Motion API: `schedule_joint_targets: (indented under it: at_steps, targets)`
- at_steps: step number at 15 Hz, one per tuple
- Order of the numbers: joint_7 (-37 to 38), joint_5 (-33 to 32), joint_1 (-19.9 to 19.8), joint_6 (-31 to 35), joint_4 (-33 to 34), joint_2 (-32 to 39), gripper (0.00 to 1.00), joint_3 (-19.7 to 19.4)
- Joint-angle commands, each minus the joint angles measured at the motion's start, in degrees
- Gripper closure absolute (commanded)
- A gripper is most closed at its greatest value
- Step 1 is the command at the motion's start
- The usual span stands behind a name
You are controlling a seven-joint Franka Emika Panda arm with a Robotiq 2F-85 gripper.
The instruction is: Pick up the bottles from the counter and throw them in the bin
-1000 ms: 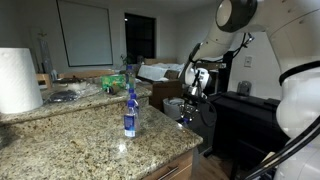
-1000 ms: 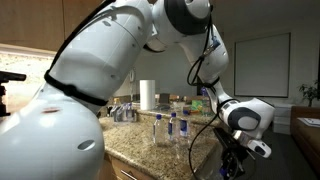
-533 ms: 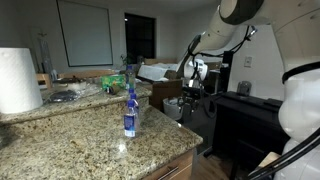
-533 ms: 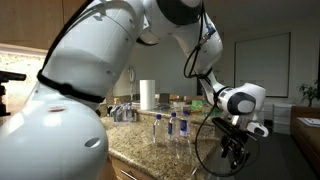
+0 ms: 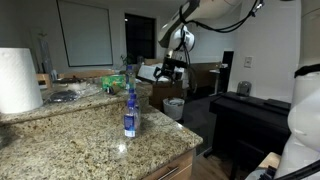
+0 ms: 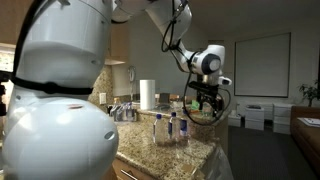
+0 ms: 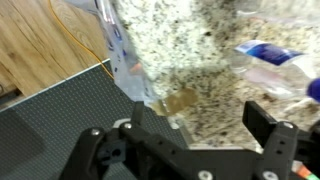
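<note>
Tool [image 6: 205, 98] now higher, jaws apart, bottles [image 6: 172, 127] below on counter [image 6: 180, 152].

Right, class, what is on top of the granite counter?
A blue-labelled bottle and a white paper-towel roll stand on the granite counter. Anything behind the roll is covered; dim clutter further back is unclear.

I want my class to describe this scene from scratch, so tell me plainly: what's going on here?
A robot arm is clearing bottles off a counter into a bin. Its gripper hangs open and empty, raised above the counter's edge. A blue-labelled bottle stands upright on the counter, untouched, and a pale bin sits on the floor beyond. A paper-towel roll stands further along the counter.
</note>
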Motion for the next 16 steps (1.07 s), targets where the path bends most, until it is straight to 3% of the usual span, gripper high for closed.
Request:
schedule_joint_targets:
  at_steps: [1,7,13,16]
  targets:
    - [-1.3,-1.3,4.2,-2.7,1.7,-4.3,0.00,4.4]
    - [-6.1,-2.8,10.6,-7.6,6.5,-3.0,0.00,10.5]
    - [-11.3,-16.1,11.3,-8.7,5.6,-0.7,0.00,9.9]
    - [-13.4,-18.2,10.9,-7.6,4.6,0.3,0.00,9.6]
